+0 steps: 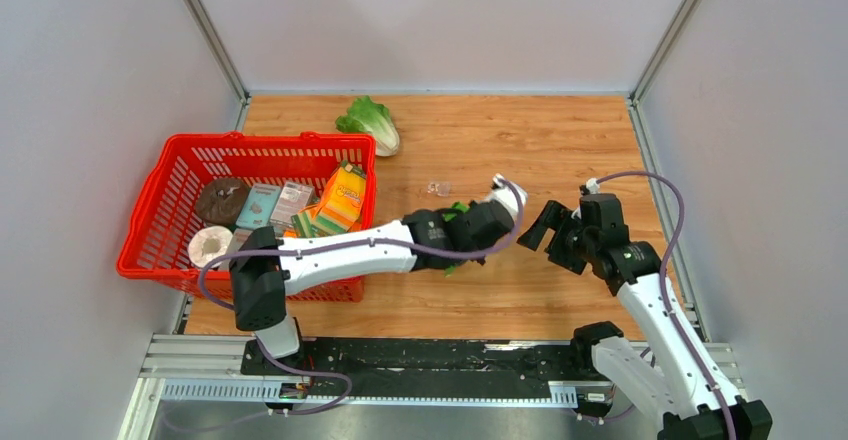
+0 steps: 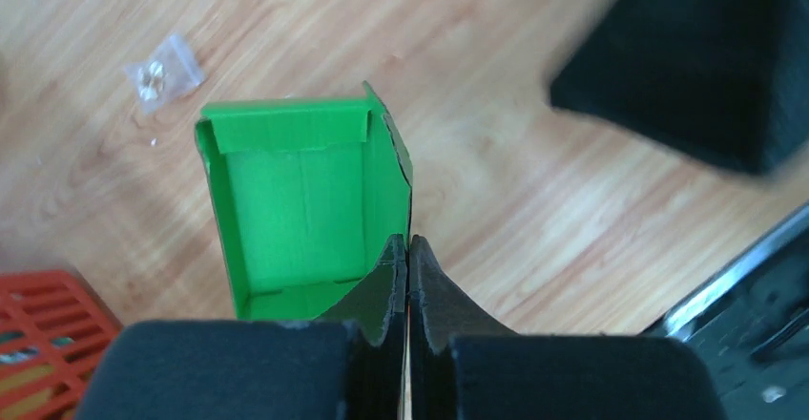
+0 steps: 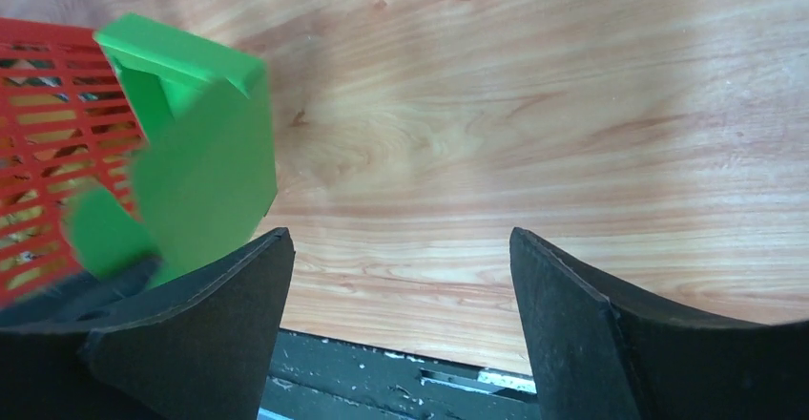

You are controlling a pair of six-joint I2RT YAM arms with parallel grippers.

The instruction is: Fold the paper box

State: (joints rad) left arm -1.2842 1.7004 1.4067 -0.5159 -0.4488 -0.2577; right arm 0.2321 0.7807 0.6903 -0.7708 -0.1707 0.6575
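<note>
Left gripper is pinched tight on one side wall of the paper box, holding the half-formed green box over the middle of the wooden table with its open side toward the wrist. Right gripper hangs just beside it, jaws spread wide and holding nothing. A red basket stands to the left, and a small clear bag lies beyond the box.

A: State of the paper box?
B: Bright green card, partly erected: open rectangular shell, interior exposed, end flap folded inward. One side wall clamped in the left end effector.
</note>
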